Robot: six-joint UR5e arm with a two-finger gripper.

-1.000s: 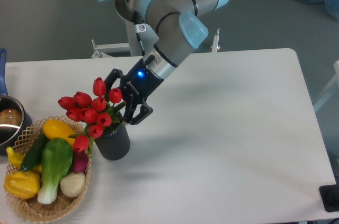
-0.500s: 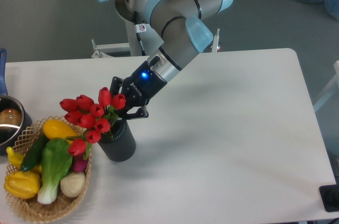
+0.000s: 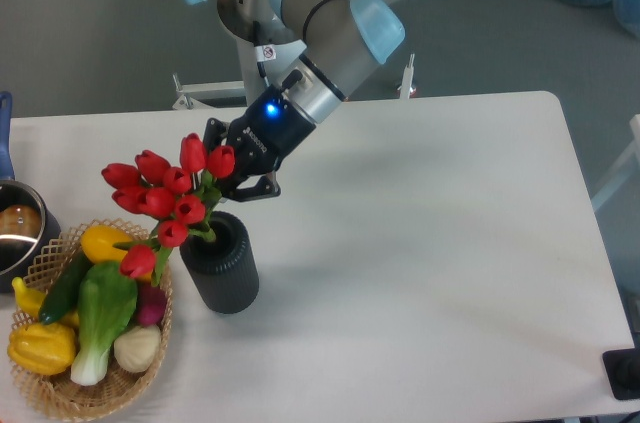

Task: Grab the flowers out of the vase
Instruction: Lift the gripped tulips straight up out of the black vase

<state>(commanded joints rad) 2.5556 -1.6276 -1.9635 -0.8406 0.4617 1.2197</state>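
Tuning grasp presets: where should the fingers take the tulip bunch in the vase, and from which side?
Grip the green stems just above the vase mouth, below the red heads of the tulip bunch. Come from the right rear, where the gripper already sits: the bunch leans left over the vegetable basket, blocking that side.

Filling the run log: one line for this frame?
phase: lift | end effector: shut on red tulip bunch | stems: partly in ribbed dark cylindrical vase | vase: upright on white table
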